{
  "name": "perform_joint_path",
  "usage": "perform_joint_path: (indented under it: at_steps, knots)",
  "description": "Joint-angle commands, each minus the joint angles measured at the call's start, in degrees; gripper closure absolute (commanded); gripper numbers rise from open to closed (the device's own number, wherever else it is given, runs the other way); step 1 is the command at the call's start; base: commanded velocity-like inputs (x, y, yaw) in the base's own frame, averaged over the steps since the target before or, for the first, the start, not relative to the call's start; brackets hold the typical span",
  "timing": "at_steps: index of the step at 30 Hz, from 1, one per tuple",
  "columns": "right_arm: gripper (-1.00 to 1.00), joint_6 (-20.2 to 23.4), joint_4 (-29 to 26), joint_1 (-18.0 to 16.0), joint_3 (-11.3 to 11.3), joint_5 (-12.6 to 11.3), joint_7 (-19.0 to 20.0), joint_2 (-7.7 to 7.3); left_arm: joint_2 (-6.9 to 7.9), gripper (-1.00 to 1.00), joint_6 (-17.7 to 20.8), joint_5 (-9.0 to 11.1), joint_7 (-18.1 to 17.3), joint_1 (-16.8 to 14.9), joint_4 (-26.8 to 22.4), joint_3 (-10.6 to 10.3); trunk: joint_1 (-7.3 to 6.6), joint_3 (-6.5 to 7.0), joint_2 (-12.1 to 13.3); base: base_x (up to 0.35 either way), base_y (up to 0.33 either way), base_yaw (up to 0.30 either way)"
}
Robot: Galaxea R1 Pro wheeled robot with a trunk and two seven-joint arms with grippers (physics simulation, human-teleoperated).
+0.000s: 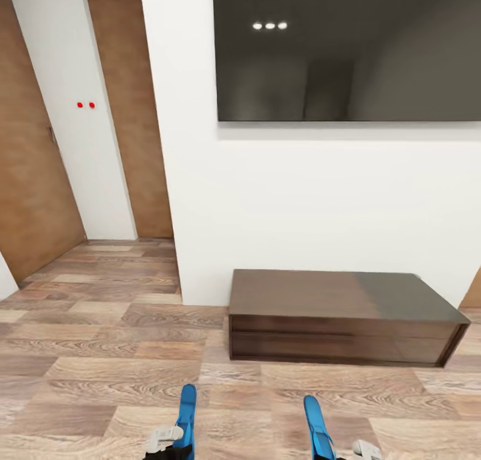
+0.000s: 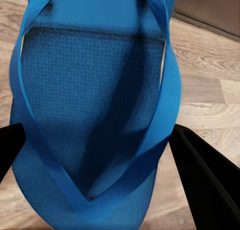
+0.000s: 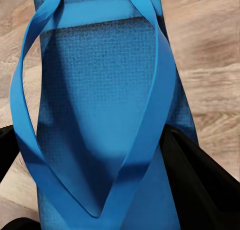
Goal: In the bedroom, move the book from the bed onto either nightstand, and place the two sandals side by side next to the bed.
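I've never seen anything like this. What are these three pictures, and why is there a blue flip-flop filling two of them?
These are computer-simulated views from a wheeled robot with two arms. The big picture comes from a camera on its head, looking forward and down. It shows a white wall with a dark screen, a long low dark-wood cabinet on the plank floor, and a doorway on the left.

The other two pictures come from cameras near each gripper. The left gripper holds one blue sandal, with a black finger on each side of it; the right gripper holds the other sandal the same way. In the head view both sandals poke up at the bottom edge. No bed or book is visible here.
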Motion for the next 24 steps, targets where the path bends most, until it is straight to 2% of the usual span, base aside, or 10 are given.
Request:
perform_joint_path:
  at_steps: [1,24]
  knots:
    - [1.0,0.1,0.0,0.0,-0.1,-0.3,0.2,-0.02,-0.02,1.0,-0.1,0.0,-0.3,-0.1,0.1,0.4,-0.01,-0.06,0.0,0.0,0.0,0.293]
    - [1.0,0.1,0.0,0.0,-0.1,-0.3,0.2,-0.02,-0.02,1.0,-0.1,0.0,-0.3,-0.1,0.1,0.4,-0.01,-0.06,0.0,0.0,0.0,0.293]
